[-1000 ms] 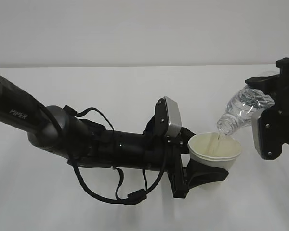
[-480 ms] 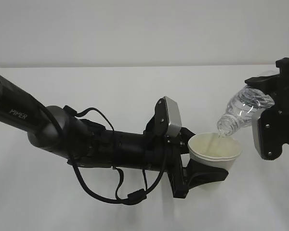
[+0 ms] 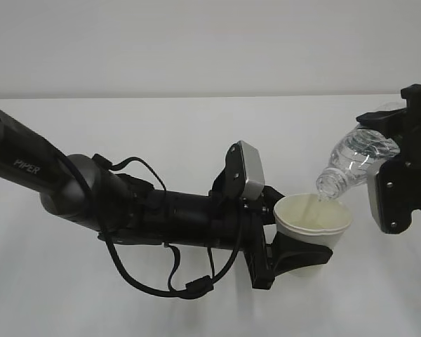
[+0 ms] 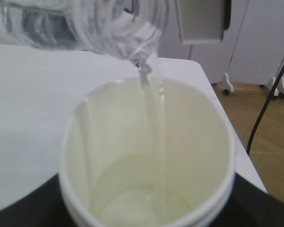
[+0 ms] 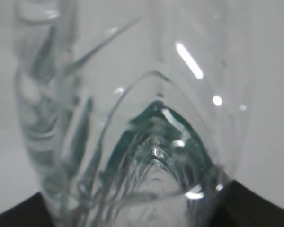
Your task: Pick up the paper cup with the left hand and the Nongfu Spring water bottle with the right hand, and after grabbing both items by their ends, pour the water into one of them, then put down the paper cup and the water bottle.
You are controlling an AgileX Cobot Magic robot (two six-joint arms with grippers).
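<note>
The white paper cup (image 3: pixel 313 222) stands upright, lifted off the table, with my left gripper (image 3: pixel 299 254) shut around its lower part. From above, the paper cup (image 4: pixel 109 142) shows a cream inside with water (image 4: pixel 146 203) pooled at its bottom. My right gripper (image 3: pixel 391 144) is shut on the base end of the clear Nongfu Spring water bottle (image 3: pixel 354 163). The bottle is tilted mouth-down to the left over the cup's rim. A thin stream of water (image 4: pixel 154 113) falls from the bottle (image 4: pixel 99 23) into the cup. The bottle (image 5: pixel 132 118) fills the right wrist view.
The white table (image 3: pixel 161 133) runs under both arms to a pale wall. Loose black cables (image 3: pixel 161 281) hang below the left arm. The table edge (image 4: pixel 213 94) drops to a wooden floor with wheeled stand legs (image 4: pixel 227 85).
Both arms, the cup and the bottle hold their places; water still runs from the bottle into the cup.
</note>
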